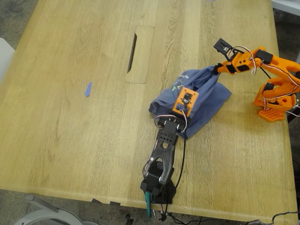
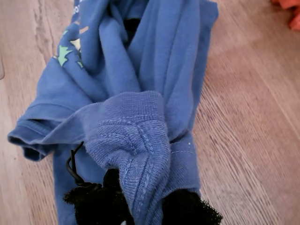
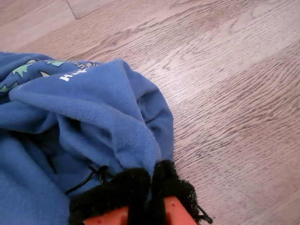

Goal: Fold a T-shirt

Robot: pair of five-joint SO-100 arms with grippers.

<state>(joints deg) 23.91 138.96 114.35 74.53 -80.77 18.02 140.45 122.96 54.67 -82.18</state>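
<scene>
The slate-blue T-shirt (image 1: 208,96) lies bunched in a heap on the wooden table (image 1: 70,140), right of the middle in the exterior view. Its small green and white print (image 1: 179,85) faces up at the heap's far left. My first gripper (image 1: 186,108), on the black arm coming from the near edge, is shut on a ribbed, stitched fold of the T-shirt (image 2: 136,136); its black pads (image 2: 187,211) clamp the cloth. My second gripper (image 1: 218,70), on the orange arm at the exterior view's right, is shut on another edge of the T-shirt (image 3: 117,108), held slightly raised.
A small blue tape scrap (image 1: 87,89) lies on the table toward the exterior view's left. A rectangular panel with a dark slot (image 1: 132,52) sits beyond the shirt. The orange arm's base (image 1: 274,105) stands near the table's edge on the exterior view's right.
</scene>
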